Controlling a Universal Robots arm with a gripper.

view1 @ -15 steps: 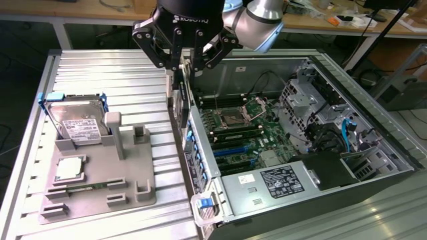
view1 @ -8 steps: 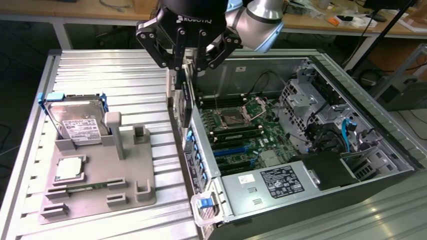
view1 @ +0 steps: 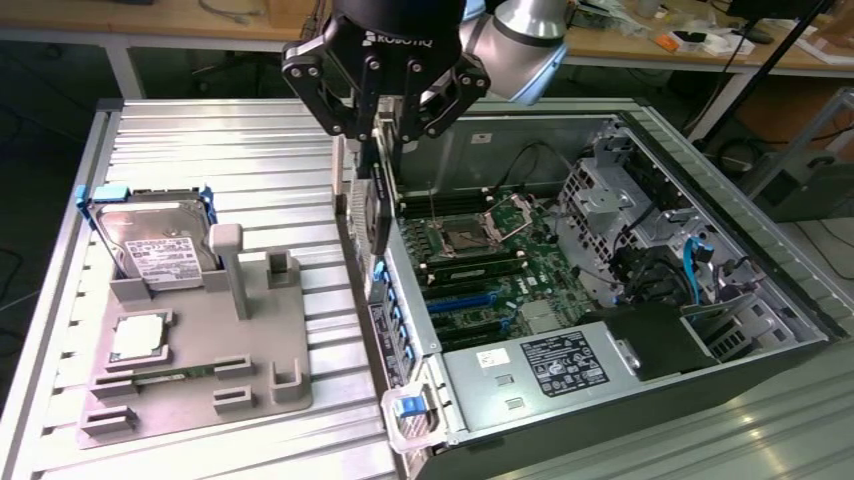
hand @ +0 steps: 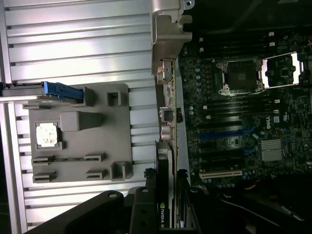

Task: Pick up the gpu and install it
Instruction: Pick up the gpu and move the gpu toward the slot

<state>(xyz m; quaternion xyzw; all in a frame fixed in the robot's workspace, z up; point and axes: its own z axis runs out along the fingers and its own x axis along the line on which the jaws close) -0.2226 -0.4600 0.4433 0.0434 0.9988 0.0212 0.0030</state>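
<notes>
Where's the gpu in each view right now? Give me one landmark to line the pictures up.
Exterior view: the gpu hangs edge-on in the gripper, between the grey tray and the motherboard.
Wrist view: the gpu sits edge-on nearest the camera, NVIDIA label showing, also between tray and motherboard.
Shared landmark: the CPU socket.

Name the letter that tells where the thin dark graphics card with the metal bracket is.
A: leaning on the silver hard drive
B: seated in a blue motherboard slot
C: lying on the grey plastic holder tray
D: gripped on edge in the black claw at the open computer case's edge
D: the thin dark circuit card hangs on edge, gripped in the black claw, over the edge of the open computer case and apart from the grey holder tray.
</notes>
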